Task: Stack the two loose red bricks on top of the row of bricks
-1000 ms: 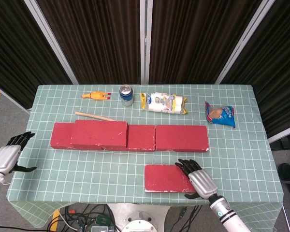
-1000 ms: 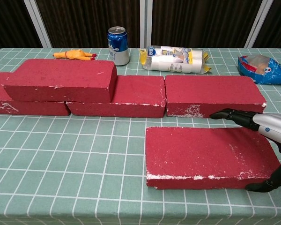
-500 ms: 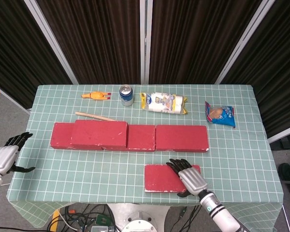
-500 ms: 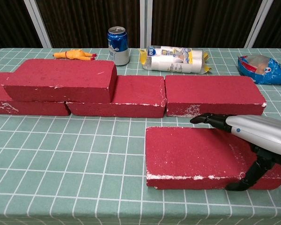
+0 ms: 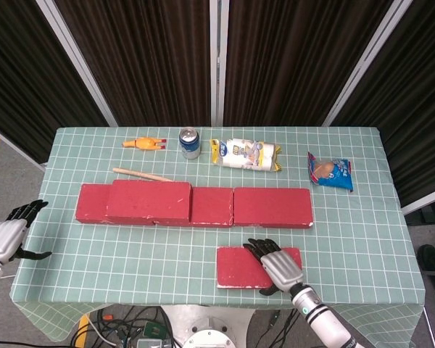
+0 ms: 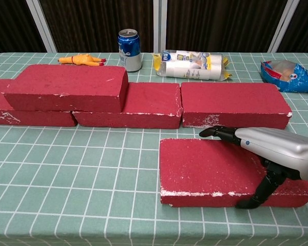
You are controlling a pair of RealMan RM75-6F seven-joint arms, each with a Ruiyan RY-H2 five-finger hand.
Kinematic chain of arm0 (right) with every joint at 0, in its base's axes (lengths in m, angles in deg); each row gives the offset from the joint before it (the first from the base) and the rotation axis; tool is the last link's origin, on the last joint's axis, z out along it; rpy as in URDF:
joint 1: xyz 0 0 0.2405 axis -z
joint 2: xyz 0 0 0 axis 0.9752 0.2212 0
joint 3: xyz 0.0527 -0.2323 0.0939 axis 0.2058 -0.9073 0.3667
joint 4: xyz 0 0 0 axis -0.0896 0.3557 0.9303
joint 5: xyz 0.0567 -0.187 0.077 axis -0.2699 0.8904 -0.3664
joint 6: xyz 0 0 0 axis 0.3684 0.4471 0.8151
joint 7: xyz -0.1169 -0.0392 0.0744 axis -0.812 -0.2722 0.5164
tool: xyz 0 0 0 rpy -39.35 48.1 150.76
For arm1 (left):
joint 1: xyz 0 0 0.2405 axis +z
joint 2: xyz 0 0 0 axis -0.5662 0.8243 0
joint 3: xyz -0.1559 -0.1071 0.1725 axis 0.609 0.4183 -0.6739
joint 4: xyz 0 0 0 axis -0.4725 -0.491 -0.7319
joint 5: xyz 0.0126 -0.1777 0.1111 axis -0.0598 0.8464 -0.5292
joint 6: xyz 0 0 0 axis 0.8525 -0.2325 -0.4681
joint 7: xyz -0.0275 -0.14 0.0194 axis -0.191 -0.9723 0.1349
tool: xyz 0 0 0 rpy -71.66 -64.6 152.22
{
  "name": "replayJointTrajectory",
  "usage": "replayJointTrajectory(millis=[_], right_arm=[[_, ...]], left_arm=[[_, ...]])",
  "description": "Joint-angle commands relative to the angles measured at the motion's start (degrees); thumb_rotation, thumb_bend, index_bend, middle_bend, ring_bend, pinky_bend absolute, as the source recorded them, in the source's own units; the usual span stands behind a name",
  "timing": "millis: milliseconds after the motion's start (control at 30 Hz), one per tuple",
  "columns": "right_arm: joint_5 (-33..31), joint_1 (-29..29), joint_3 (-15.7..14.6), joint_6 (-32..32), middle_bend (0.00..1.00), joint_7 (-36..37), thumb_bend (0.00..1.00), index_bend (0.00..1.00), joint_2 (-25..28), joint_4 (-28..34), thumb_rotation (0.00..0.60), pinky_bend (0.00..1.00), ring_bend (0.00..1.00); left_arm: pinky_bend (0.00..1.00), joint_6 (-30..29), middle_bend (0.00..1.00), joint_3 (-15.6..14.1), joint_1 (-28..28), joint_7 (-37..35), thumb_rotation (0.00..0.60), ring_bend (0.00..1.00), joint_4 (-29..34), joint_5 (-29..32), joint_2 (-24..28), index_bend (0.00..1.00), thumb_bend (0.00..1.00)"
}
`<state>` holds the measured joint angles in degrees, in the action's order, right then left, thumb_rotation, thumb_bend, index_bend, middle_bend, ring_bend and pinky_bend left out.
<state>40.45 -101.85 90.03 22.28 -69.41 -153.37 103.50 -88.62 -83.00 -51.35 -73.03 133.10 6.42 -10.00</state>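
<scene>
Right hand [image 6: 269, 148] is open around the loose brick [image 6: 215, 166]; only the head view shows the left hand [image 5: 7, 235], fingers apart, empty. No label is legible.

Loose brick [image 6: 215, 166] matt, rough, chipped white at edges; right robot hand [image 6: 269, 148] smooth grey shell, black fingers; worktop [image 6: 82, 169] cloth-covered; can [image 6: 129, 49] glossy metal.

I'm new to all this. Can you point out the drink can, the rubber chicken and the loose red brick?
drink can [image 6: 129, 50], chest view, side wall.
rubber chicken [image 5: 143, 143], head view, body.
loose red brick [image 6: 205, 165], chest view, bare top face.
</scene>
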Motion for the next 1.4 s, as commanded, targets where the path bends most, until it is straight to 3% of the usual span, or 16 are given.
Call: replayJointTrajectory(millis=[33,200,500,667,867,1100,1400], right_arm=[[-0.5,-0.3,-0.1,-0.4,0.05,-0.2,0.00,0.00,-0.4,-0.4,0.600,0.00,0.00],[-1.4,-0.5,-0.1,-1.0,0.10,0.1,0.03,0.00,-0.8,-0.5,0.600,0.07,0.01],[-1.8,-0.7,-0.7,-2.3,0.21,0.7,0.10,0.05,-0.7,-0.4,0.600,0.24,0.15],[0.0,-0.3,-1.2,-3.8,0.21,1.6,0.11,0.06,0.2,0.4,0.600,0.25,0.16],[4.5,0.0,-0.6,-6.3,0.21,3.8,0.11,0.06,4.9,4.3,0.600,0.25,0.16],[2.4,-4.8,6.0,-0.9,0.21,12.1,0.12,0.07,13.1,4.9,0.600,0.25,0.16],[2.6,-12.3,11.9,7.8,0.21,19.8,0.12,0.07,18.0,-4.8,0.600,0.25,0.16]], left_arm=[[0.00,0.1,0.00,0.0,0.0,-0.1,0.600,0.00,-0.1,0.0,0.0,0.01,0.00],[0.00,-0.4,0.00,0.2,0.3,0.0,0.600,0.00,-0.4,0.1,-0.4,0.01,0.00],[0.00,-0.3,0.00,0.1,0.4,0.1,0.600,0.00,-0.5,0.0,-0.4,0.01,0.00],[0.00,-0.4,0.00,0.1,0.4,0.4,0.600,0.00,-0.1,-0.2,-0.3,0.01,0.00],[0.00,-0.8,0.00,0.1,0.5,1.1,0.600,0.00,1.1,-0.5,0.2,0.01,0.00],[0.00,-2.5,0.00,0.5,1.0,1.7,0.600,0.00,2.0,-0.8,0.1,0.01,0.00],[0.00,-7.2,0.00,1.0,2.7,3.8,0.600,0.00,3.5,-1.7,0.7,0.01,0.00]])
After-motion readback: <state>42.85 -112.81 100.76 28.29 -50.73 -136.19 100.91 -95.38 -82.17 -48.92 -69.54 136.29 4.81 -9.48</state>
